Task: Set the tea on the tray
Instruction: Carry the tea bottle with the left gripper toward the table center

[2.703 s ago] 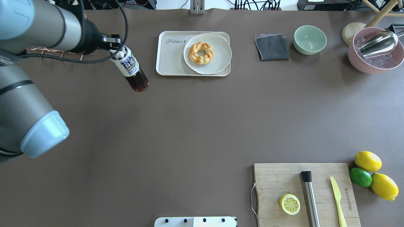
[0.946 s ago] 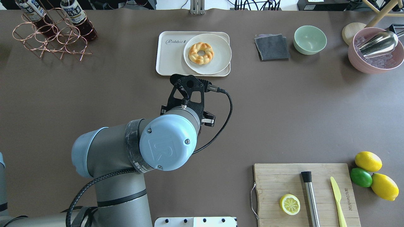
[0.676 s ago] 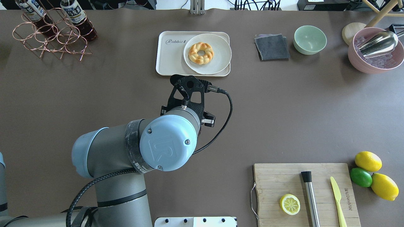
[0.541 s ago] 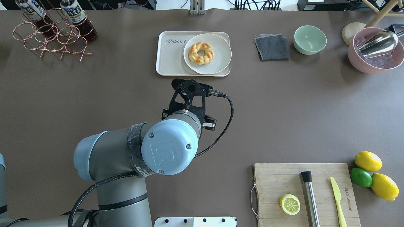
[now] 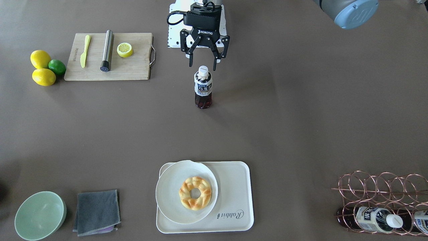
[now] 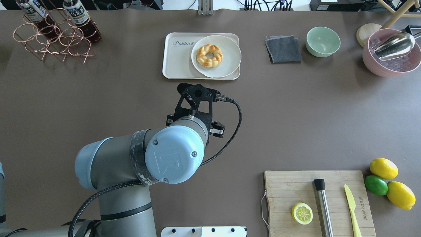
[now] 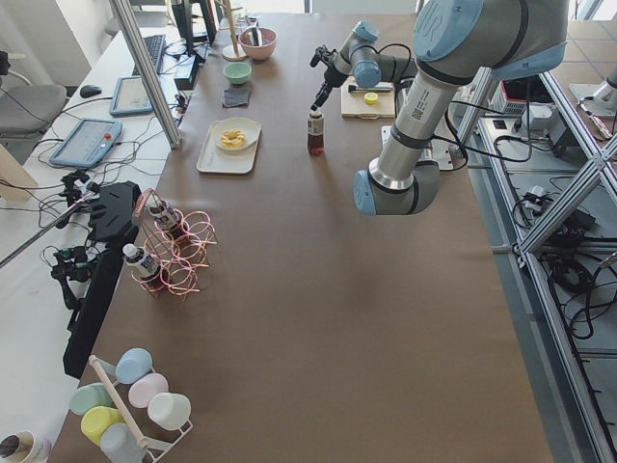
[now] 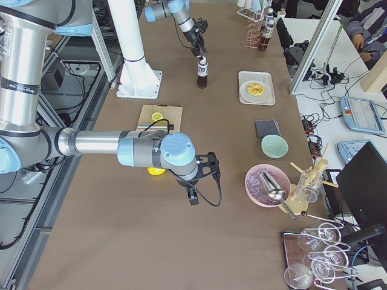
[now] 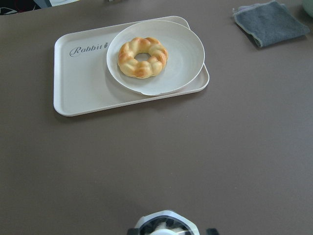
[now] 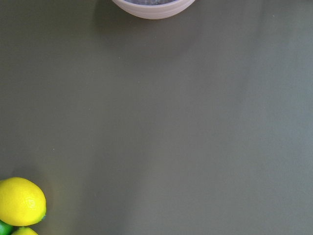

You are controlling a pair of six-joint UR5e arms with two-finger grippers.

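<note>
Tea [image 5: 203,88] upright mid-counter, well short of tray [image 5: 234,190] near far edge. Left claw [image 5: 202,64] spread wide just above cap, holding nothing. Best: drop straight, pinch neck, land tea on tray's bare script end. Right claw [image 8: 192,194]: holding nothing, cannot tell whether open or closed.

tea [image 5: 203,87]: small clear bottle, dark reddish-brown drink, white cap on, upright on table [image 5: 301,117], well apart from tray | tray [image 5: 234,190]: cream-white, rounded corners, raised rim, grey "Rabbit" script, lying flat
</note>
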